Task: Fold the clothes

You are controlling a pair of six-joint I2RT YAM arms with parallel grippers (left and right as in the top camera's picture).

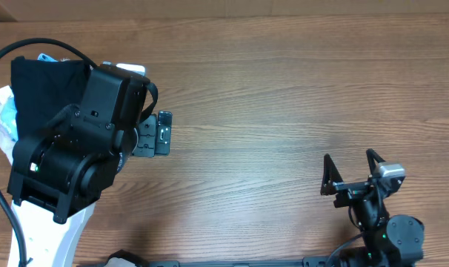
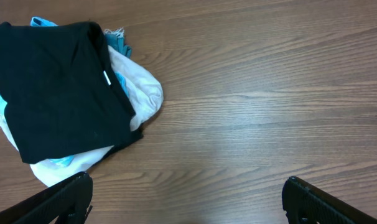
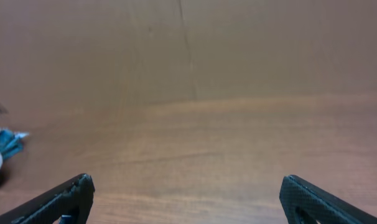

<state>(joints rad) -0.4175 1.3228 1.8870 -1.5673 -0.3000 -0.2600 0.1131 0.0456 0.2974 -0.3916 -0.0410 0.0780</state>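
Clothes: one pile on the left side of the bench. I see it best on the left wrist cam.
Black piece: on top, lying pretty flat and covering most of the pile.
White piece: under the black one, bulging out on one side, with more of it poking out along the near edge.
Blue piece: just a bit peeking out at the far edge of the pile.
Left hand: near the pile but not touching it, fingers spread wide, nothing in it.
Right hand: well apart from the pile, over on the right of the bench. Fingers are wide too, and it's empty.
Right wrist cam: mostly bare bench for me, with a scrap of blue and white at the left edge.
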